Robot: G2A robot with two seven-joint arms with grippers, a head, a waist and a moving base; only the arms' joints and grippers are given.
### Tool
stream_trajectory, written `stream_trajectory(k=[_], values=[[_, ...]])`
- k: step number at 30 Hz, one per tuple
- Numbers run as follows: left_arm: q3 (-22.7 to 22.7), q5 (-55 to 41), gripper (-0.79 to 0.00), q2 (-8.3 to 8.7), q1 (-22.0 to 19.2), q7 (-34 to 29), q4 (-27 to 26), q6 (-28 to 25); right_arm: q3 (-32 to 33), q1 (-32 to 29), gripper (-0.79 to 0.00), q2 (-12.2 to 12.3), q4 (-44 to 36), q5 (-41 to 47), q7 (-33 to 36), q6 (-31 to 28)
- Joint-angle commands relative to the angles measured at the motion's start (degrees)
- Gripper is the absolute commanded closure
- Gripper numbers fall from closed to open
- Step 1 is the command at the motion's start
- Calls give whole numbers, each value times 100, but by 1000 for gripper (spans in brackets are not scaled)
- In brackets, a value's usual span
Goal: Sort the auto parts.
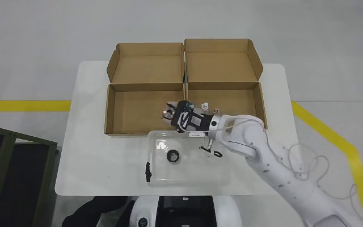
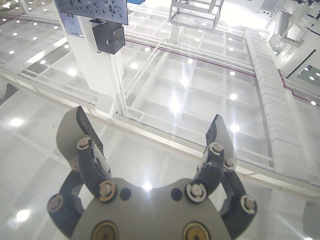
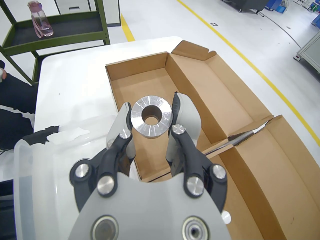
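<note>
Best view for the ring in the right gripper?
Right wrist view: ring face-on, bore visible, clamped in the right gripper. Top view shows it small, at the gripper tip. Left wrist view faces the ceiling.

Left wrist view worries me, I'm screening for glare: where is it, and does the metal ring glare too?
Left wrist view: ceiling lamps flare into starbursts behind the left gripper. Right wrist view: the metal ring in the right gripper shines evenly, no blown spots.

The right gripper [image 3: 151, 112] clamps a metal ring [image 3: 137, 120] between its jaws; the left gripper [image 2: 150, 126] points upward, jaws apart.
</note>
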Motion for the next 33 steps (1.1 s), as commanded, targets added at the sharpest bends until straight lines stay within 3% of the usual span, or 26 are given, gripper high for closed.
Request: stream_trajectory(k=[1,23,33], values=[[0,0,-785,0,0,0,0,0,-125,106,0,-53,130,-44,111,48],[0,0,-785,0,0,0,0,0,-1150,1272,0,-773,1832,253,1117,306],[0,0,-785,0,0,0,0,0,-1408,1484,0,-1024,2461,189,1441,341]])
